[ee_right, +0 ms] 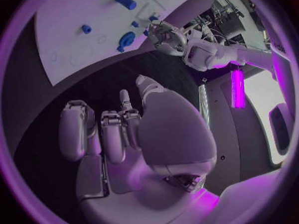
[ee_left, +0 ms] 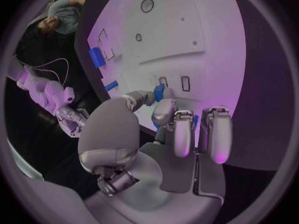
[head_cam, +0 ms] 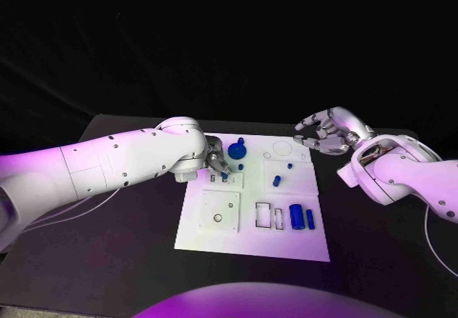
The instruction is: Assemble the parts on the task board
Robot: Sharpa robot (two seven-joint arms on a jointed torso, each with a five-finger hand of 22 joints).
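- Nearest the robot, on the near part of the white task board (head_cam: 250, 238), a raised square plate (head_cam: 218, 212) with a small round hole lies on the left side.
- Just right of that plate are two empty rectangular slots (head_cam: 268, 215), and beside them two blue cylinders (head_cam: 302, 216) lie side by side near the board's right edge.
- Further in, two small blue pegs sit near each other on the right half of the board, well apart from both hands.
- At the board's left side, the left hand (head_cam: 216, 164) is down over the board with its fingertips at a small blue part (ee_left: 159, 91); the left wrist view shows this piece pinched between the thumb and a finger, right above two little rectangular slots (ee_left: 174, 82).
- Just beyond those fingers, a larger round blue part (head_cam: 237, 149) lies on the board, with a small blue knob (head_cam: 241, 140) close behind it.
- Off the board's far right corner, the right hand (head_cam: 327, 131) hangs above the black table (head_cam: 114, 265), holding nothing, with its fingers curled loosely but apart.
- All the blue parts lie well apart from that hand, over on the board.
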